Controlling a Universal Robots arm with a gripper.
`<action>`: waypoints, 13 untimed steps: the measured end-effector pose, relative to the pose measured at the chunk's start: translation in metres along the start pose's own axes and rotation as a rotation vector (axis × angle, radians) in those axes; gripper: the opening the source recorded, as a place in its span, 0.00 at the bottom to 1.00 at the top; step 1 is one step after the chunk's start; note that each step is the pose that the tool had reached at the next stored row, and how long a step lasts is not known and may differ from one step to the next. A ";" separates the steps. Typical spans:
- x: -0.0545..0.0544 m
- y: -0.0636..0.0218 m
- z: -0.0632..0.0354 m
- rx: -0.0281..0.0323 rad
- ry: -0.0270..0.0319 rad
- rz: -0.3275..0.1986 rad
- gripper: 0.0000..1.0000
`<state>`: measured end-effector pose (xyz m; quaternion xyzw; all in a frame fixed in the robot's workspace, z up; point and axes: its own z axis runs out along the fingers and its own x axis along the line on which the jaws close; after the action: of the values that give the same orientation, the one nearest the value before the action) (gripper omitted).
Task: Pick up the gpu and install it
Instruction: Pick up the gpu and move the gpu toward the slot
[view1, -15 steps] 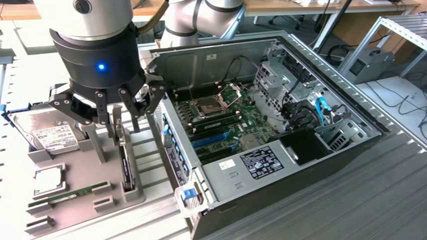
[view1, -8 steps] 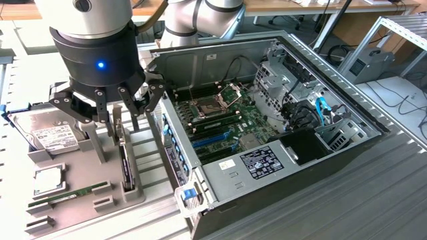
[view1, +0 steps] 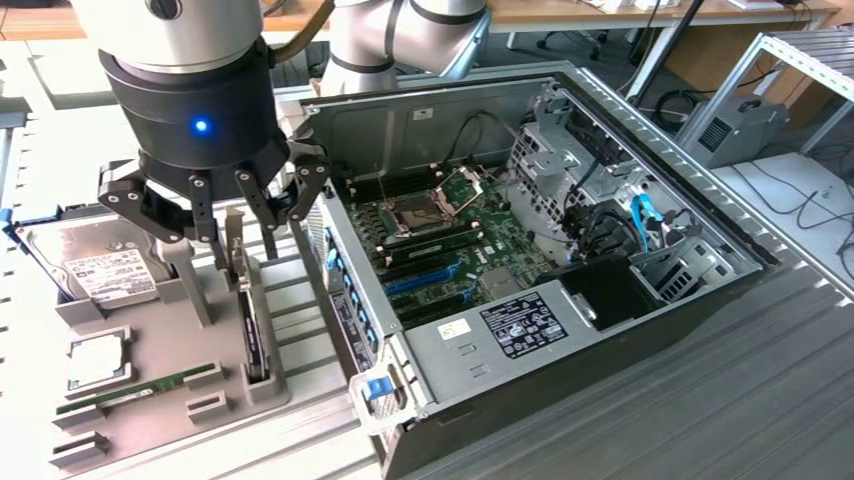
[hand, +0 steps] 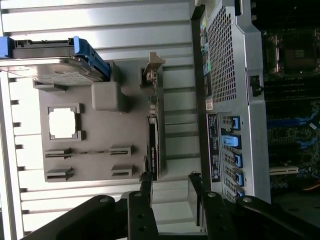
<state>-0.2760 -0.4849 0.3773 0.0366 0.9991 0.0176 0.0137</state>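
Note:
The gpu (view1: 251, 335) stands on edge in a slot of the grey fixture plate (view1: 160, 345), a thin dark card with its silver bracket end toward the far side. My gripper (view1: 240, 245) hangs just above it, fingers open and straddling the card's top edge without touching it. In the wrist view the gpu (hand: 154, 145) runs as a narrow dark strip, and my gripper (hand: 170, 182) stands open near its end, holding nothing. The open computer case (view1: 534, 250) lies at the exterior view's right, its motherboard and blue expansion slots (view1: 416, 282) exposed.
On the fixture plate sit a hard drive (view1: 100, 268), a square chip (view1: 96, 360) and a green memory stick (view1: 140, 385). The case's rear wall (hand: 235, 75) rises close beside the gpu. Cables and a drive cage (view1: 574, 160) fill the case's far side.

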 end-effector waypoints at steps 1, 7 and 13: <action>0.000 0.0003 0.0000 0.0001 0.0001 0.000 0.42; 0.000 0.0021 0.0002 0.0000 0.0001 0.000 0.42; 0.000 0.0047 0.0004 -0.0004 0.0000 0.000 0.42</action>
<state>-0.2760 -0.4803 0.3770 0.0366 0.9991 0.0179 0.0137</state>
